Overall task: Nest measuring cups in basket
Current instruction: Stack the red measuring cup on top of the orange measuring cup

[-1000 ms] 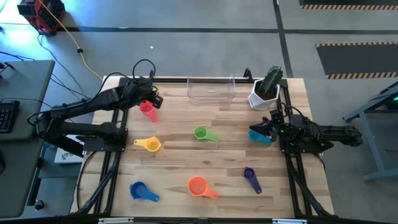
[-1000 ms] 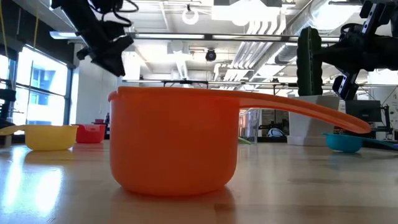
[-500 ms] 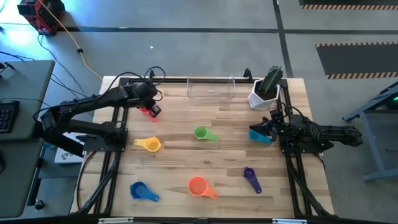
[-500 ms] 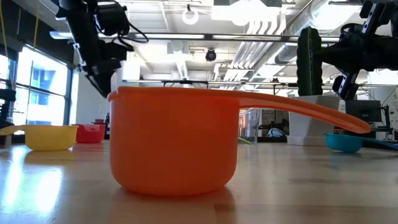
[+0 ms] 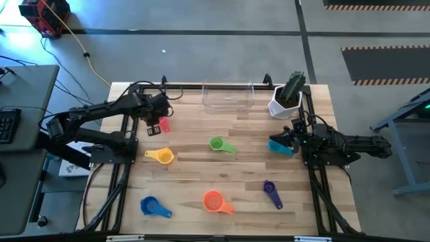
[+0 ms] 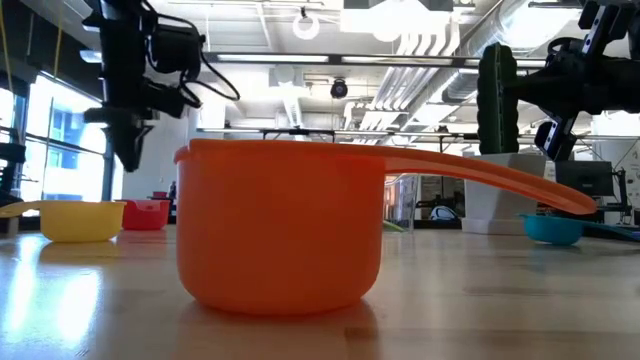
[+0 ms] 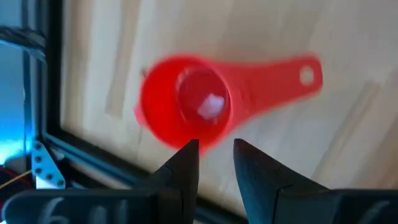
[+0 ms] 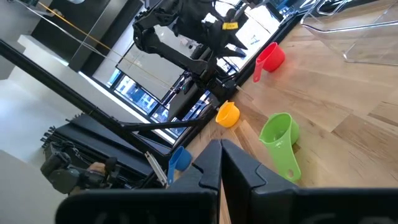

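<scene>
Left gripper (image 7: 216,163) is hovering right over the red cup (image 7: 186,109) at the far-left part of the counter (image 5: 235,171), fingers standing slightly apart, nothing between them; in the wrist view the tips are sitting at the near rim of the red bowl, handle pointing off to one side, cup lying flat on the wood. So I'm reading this as the first pick being lined up, not made yet. Right gripper (image 8: 219,163) is waiting at the right side with fingers fully closed, holding nothing; the teal cup (image 5: 281,147) is lying just beside it on the counter. Basket (image 5: 228,98) is sitting at the far edge, centre, next to the cactus pot (image 5: 285,101), and it's looking empty: no cup inside as far as the high view shows. Everything else is lying loose and well apart: yellow (image 5: 160,156) near the red one, green (image 5: 220,144) mid-counter, purple (image 5: 271,193) front right, orange (image 5: 215,201) front centre, blue (image 5: 152,206) front left. Progress is basically nil: none of the seven cups are binned, none nested. Still left to do: grab red, carry it to the basket, then repeat for the other six, stacking by size so they nest.
</scene>
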### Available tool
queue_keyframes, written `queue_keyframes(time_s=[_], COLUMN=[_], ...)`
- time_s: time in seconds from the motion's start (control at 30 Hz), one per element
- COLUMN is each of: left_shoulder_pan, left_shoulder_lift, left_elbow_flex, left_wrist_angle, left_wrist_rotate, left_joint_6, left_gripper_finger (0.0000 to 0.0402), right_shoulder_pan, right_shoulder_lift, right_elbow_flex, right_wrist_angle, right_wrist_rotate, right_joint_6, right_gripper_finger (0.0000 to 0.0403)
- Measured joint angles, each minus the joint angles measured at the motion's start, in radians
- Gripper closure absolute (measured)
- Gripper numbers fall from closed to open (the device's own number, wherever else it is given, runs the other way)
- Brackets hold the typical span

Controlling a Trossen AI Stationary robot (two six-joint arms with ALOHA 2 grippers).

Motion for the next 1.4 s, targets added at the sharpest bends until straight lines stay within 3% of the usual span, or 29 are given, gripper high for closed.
queue_keyframes(time_s=[0.17,0.43,1.07,1.4], left_shoulder_pan=[0.0,0.0,-0.001,-0.001], left_shoulder_lift=[0.0,0.001,0.003,0.112], left_elbow_flex=[-0.004,-0.05,-0.053,-0.053], left_wrist_angle=[-0.058,-0.049,0.015,0.03], left_wrist_rotate=[0.0,0.005,0.036,0.016], left_joint_6=[0.027,0.202,0.239,0.239], left_gripper_finger=[0.0309,0.0309,0.0309,0.0309], right_shoulder_pan=[0.0,0.0,0.0,0.0], right_shoulder_lift=[0.0,0.0,0.0,0.0], right_elbow_flex=[0.0,0.0,0.0,0.0], right_wrist_angle=[0.0,0.0,0.0,0.0], right_wrist_rotate=[0.0,0.0,0.0,0.0], right_joint_6=[0.0,0.0,0.0,0.0], right_gripper_finger=[0.0402,0.0402,0.0402,0.0402])
